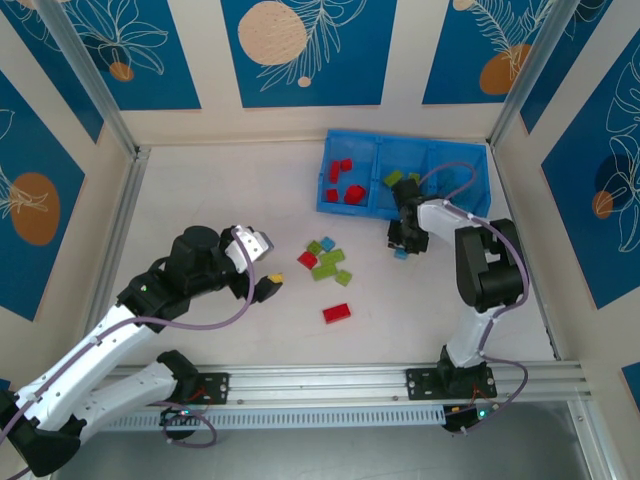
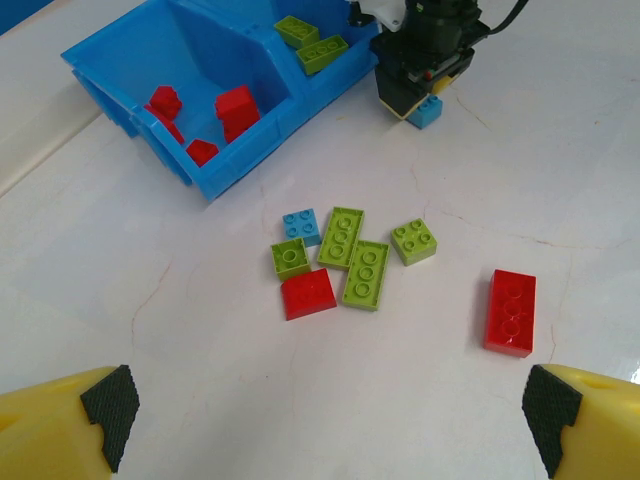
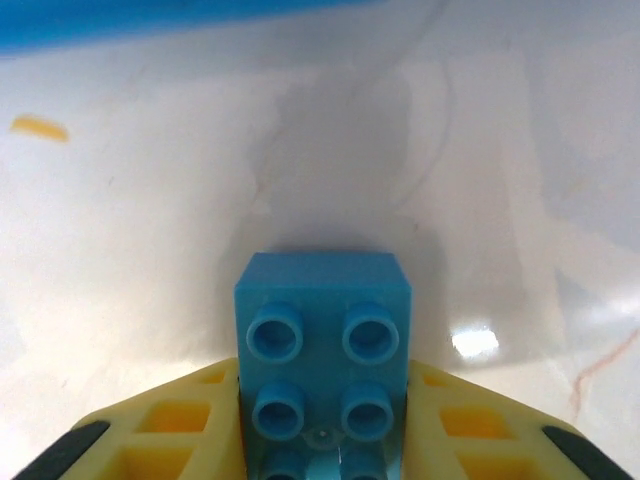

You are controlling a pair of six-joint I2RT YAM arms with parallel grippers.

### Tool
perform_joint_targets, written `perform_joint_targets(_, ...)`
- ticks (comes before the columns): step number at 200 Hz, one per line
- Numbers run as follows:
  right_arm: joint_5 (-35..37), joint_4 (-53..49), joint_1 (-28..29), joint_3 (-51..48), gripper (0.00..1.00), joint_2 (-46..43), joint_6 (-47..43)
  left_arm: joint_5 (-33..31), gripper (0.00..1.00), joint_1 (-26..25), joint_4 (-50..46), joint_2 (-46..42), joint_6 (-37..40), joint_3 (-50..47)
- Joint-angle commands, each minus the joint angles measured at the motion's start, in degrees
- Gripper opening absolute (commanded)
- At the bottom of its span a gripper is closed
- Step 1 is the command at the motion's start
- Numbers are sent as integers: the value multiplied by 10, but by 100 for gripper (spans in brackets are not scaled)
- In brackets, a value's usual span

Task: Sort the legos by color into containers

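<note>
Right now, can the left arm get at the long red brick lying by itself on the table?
Probably yes. The long red brick lies alone, flat on the table, just ahead of the left arm, whose jaws stand wide open. Nothing sits between them.

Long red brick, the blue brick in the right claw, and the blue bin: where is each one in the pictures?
long red brick (image 2: pixel 510 312), left wrist view, middle of its studded top.
held blue brick (image 3: pixel 323 300), right wrist view, its studded top.
blue bin (image 2: pixel 250 160), left wrist view, outer front wall.
</note>
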Motion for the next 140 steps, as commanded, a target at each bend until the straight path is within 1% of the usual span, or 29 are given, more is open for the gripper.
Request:
perform_joint_targets(1, 18, -14, 15, -20, 30, -77, 17, 13, 100, 7, 5, 0, 8, -2)
perform_joint_targets(16, 51, -6, 25, -33, 29, -153, 28, 13, 100, 8, 5, 0, 8, -4)
perform_joint_targets(29, 77, 11, 17, -45, 29, -219, 42, 13, 100, 7, 6, 0, 8, -4)
perform_joint_targets(42, 86, 23, -16, -44, 30, -272, 56, 13, 100, 8, 7, -1, 7, -3)
perform_joint_targets(56, 67, 36, -73, -24, 30, -285, 53, 15, 100, 8, 8, -2, 7, -3)
perform_joint_targets(69, 32, 43, -130, 16, 30, -252, 39, 16, 100, 9, 8, -3, 6, -3)
perform_joint_targets(83, 3, 38, -175, 75, 30, -181, 22, 16, 100, 9, 6, -5, 7, -2)
perform_joint_targets(97, -17, 13, -199, 152, 29, -102, 7, 13, 100, 11, 4, -8, 8, -2)
perform_joint_targets(112, -19, -2, -205, 223, 30, -30, -7, 6, 100, 10, 4, -11, 11, -3)
perform_joint_targets(129, -3, -34, -210, 296, 37, 33, -9, -2, 100, 12, 1, -13, 12, -3)
perform_joint_targets(134, -1, -47, -212, 318, 41, 50, -8, -3, 100, 12, 0, -13, 12, -3)
perform_joint_targets(140, 3, -65, -213, 343, 50, 65, -6, -5, 100, 13, 0, -13, 12, -3)
